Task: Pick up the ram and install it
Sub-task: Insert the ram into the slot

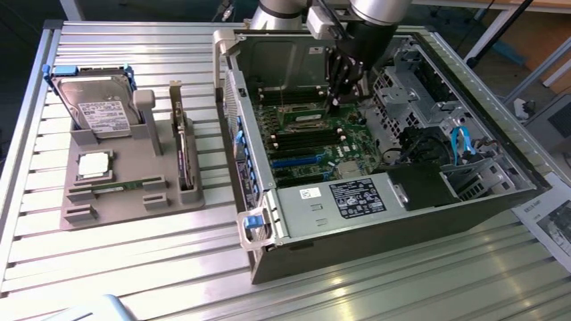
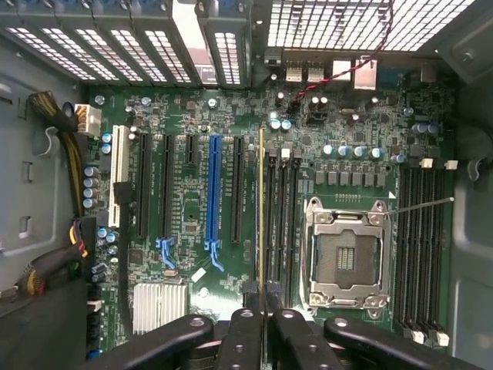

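In the wrist view the ram appears edge-on as a thin green-gold strip, and my gripper is shut on its near end. It hangs over the dark memory slots beside the open processor socket; I cannot tell whether it touches a slot. In the exterior view my gripper reaches down into the open computer case, just above the motherboard. A second ram stick lies in the grey holder on the exterior view's left.
The grey holder also carries a hard drive, a square silver processor and an upright expansion card. Inside the case are a drive cage, blue cables, a heatsink and more memory slots.
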Available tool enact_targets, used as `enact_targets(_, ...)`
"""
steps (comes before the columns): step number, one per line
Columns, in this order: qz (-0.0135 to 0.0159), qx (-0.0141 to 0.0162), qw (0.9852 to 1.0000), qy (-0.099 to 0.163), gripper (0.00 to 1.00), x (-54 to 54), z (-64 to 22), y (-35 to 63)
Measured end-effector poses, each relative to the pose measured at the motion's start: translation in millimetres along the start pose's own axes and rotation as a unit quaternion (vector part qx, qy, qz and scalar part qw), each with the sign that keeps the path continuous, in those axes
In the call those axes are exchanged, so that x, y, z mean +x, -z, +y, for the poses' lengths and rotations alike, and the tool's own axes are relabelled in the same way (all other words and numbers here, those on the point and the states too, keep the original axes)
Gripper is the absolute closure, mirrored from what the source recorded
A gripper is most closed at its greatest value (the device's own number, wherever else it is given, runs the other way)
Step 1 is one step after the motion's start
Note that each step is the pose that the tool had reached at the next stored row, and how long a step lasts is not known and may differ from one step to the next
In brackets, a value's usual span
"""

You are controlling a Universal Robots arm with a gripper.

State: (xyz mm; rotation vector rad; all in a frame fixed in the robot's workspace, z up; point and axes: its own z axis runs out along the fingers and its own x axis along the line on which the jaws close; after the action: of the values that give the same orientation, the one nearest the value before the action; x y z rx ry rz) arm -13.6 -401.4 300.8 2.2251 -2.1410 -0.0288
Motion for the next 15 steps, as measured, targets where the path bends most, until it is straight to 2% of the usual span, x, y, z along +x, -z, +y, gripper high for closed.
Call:
enact_targets(9, 0.0000, 0.0000, 1.0000, 0.000, 0.88, -0.4, -0.7, -12.5)
enact_targets(12, 0.0005, -0.0001, 1.0000, 0.000, 0.88, -0.3, -0.7, -12.9)
enact_targets(15, -0.0015, 0.0001, 1.0000, 0.000, 0.88, -0.4, -2.5, -14.1)
